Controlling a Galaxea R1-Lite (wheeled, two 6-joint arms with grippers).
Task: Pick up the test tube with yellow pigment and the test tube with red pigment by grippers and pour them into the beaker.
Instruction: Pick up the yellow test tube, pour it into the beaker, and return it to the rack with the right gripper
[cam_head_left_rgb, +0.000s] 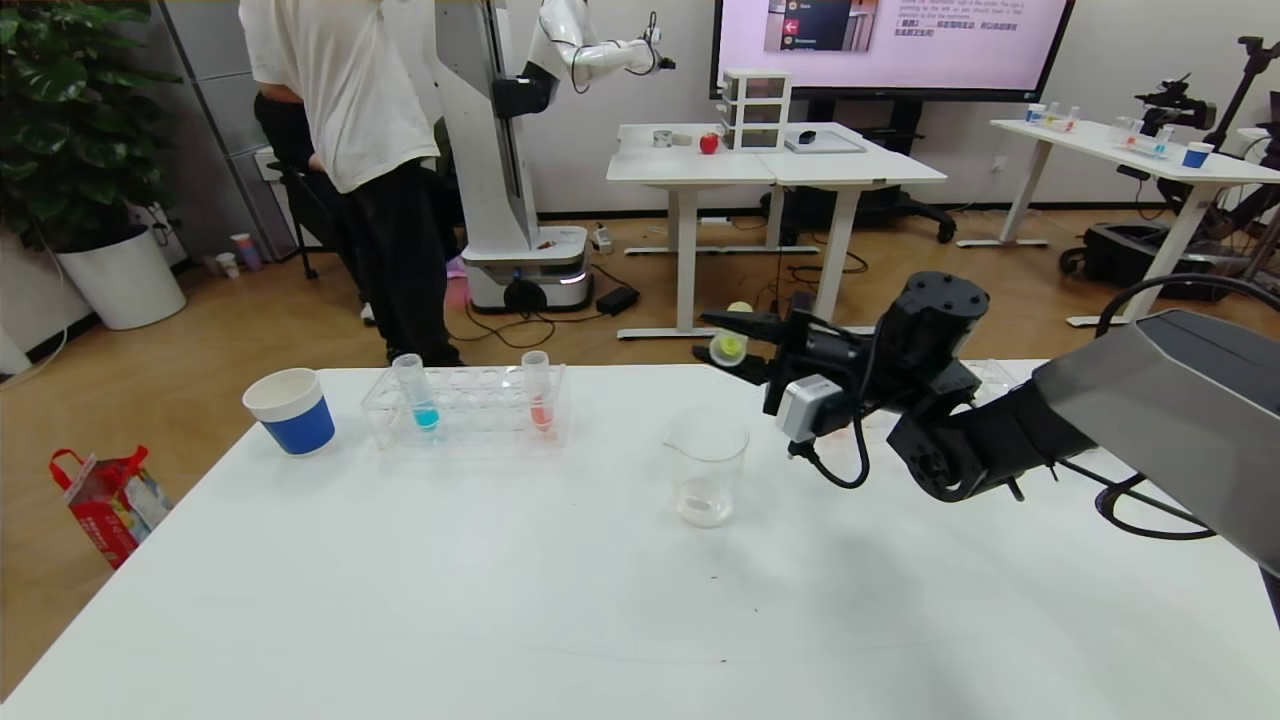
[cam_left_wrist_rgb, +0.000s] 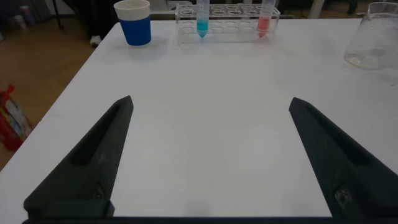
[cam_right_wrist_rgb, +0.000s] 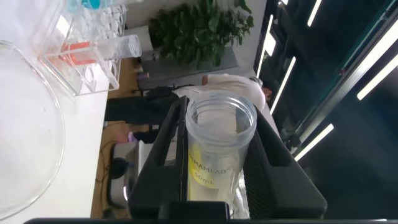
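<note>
Right gripper (cam_head_left_rgb: 738, 345) pinching clear plastic yellow tube (cam_head_left_rgb: 728, 347), held sideways above round glass beaker (cam_head_left_rgb: 706, 466); left gripper (cam_left_wrist_rgb: 208, 155) spread wide.

From my head camera, the slim clear plastic tube with pale yellow liquid (cam_head_left_rgb: 729, 346) in my right black two-fingered gripper (cam_head_left_rgb: 722, 338) shows its open mouth end below the upper finger and its other end above it, and in the right wrist view the tube's (cam_right_wrist_rgb: 217, 149) bottom is cut off by the frame edge, so I cannot tell how much liquid is left. The clear glass beaker (cam_right_wrist_rgb: 25, 124) below that gripper is cropped there to one curved wall. My left black gripper (cam_left_wrist_rgb: 208, 162) never appears in the head view, and the beaker (cam_left_wrist_rgb: 375, 34) far beyond its fingertips is cut at the frame corner.
</note>
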